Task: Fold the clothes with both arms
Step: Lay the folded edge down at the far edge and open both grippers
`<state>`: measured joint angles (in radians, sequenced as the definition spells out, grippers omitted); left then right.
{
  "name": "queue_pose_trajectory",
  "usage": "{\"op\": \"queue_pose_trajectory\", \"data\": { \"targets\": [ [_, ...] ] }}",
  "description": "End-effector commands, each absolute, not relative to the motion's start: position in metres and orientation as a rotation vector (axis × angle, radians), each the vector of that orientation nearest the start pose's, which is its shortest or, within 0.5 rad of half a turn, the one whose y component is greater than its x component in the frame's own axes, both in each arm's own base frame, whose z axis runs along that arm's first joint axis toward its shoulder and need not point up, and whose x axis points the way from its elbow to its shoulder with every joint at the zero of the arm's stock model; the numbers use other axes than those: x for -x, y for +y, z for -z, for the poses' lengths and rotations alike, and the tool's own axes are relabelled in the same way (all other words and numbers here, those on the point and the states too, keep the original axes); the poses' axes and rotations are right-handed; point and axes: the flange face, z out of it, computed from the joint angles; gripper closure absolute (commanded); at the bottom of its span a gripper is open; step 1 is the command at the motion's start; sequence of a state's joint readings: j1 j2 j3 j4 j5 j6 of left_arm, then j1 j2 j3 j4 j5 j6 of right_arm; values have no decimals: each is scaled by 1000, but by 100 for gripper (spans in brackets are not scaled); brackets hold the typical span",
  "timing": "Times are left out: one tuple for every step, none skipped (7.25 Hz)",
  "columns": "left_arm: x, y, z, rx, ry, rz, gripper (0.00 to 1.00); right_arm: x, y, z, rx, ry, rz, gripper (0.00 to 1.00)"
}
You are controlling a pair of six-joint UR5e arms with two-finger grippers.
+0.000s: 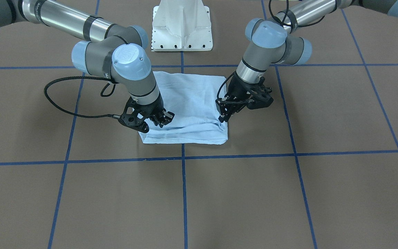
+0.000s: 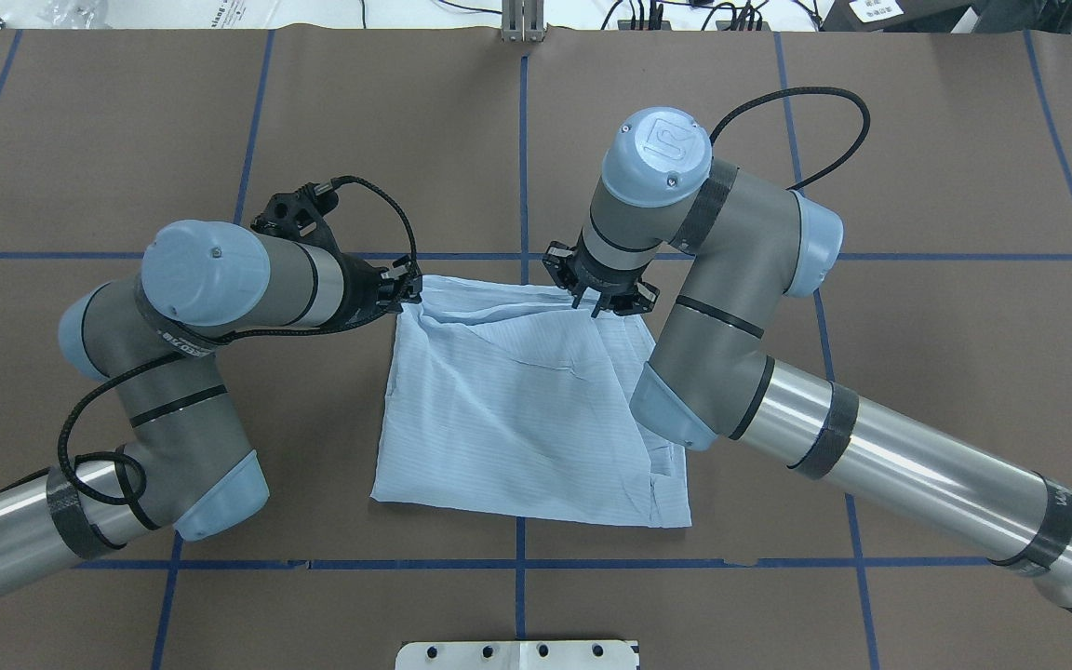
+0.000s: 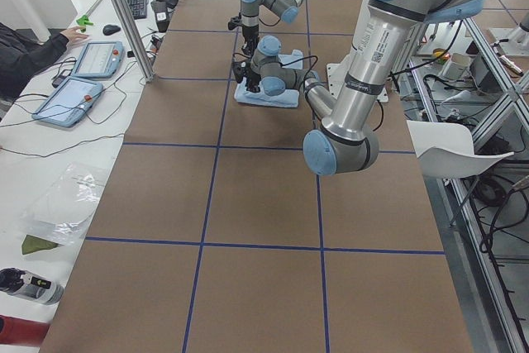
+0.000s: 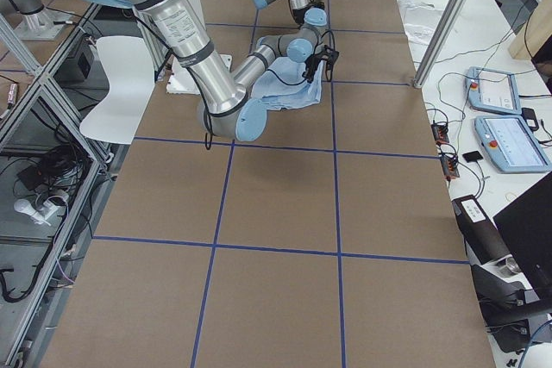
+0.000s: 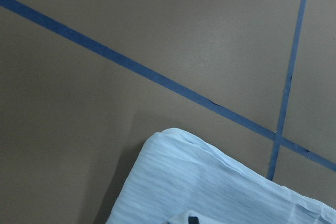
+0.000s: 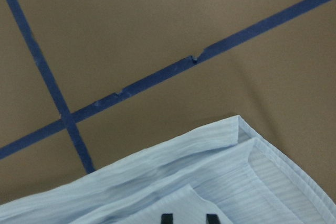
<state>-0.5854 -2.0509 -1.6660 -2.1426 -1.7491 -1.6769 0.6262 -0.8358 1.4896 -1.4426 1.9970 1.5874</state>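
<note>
The folded shirt (image 2: 517,409) lies with its far edge under both grippers. The left gripper (image 2: 403,288) fingers are opening just above this edge, the right gripper (image 2: 603,300) fingers too, above the counter (image 2: 917,372).

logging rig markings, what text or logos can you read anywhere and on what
"UR" logo: embossed on the right arm's blue joint cap, also on its cap in the front view.
"UNIVERSAL ROBOTS": printed along the silver arm tubes, too small to read surely.
Label on the near arm's tube: blurred, unreadable.
Shirt: no text.
</note>
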Motion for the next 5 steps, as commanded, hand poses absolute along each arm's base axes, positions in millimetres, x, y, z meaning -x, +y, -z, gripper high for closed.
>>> {"op": "queue_pose_trajectory", "data": {
  "targets": [
    [-461,-481,-277,-142,1154,553,1,532,-513,-237,147,-856,-442,0],
    [-456,-485,-278,-131,1152,551,1,532,-513,-233,145,-862,-440,0],
    [-451,-487,-278,-99,1158,532,1,532,-513,-227,132,-871,-414,0],
    [-439,-492,-280,-68,1162,506,1,524,-516,-218,104,-890,-365,0],
    [-420,-502,-281,-76,1165,482,1,500,-531,-211,81,-908,-352,0]
  ]
}}
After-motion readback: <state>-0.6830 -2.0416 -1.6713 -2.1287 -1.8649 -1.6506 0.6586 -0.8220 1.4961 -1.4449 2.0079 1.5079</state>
